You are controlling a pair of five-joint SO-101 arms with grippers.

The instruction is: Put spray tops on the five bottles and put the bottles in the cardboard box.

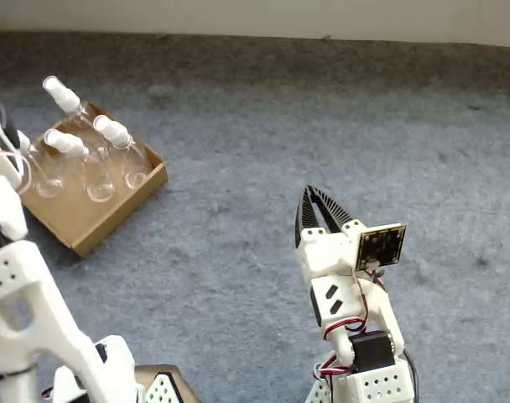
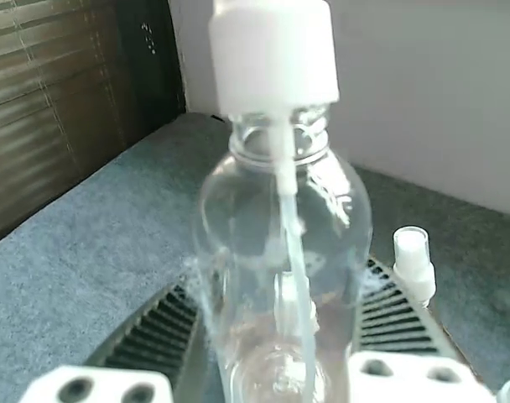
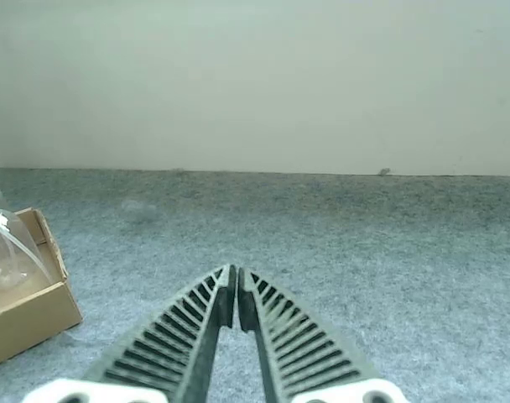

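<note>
The cardboard box lies at the left of the grey carpet, with four clear bottles standing in it, each with a white spray top. At its far-left side my left gripper is shut on another clear bottle that carries a white spray top. Its dip tube runs down inside. One boxed bottle's top shows just beyond. My right gripper hovers shut and empty over the middle of the carpet, well right of the box; its fingers meet at the tips.
Grey carpet covers the table up to a pale wall at the back. The left arm's white body stands at the near-left corner, the right arm's base at the near centre.
</note>
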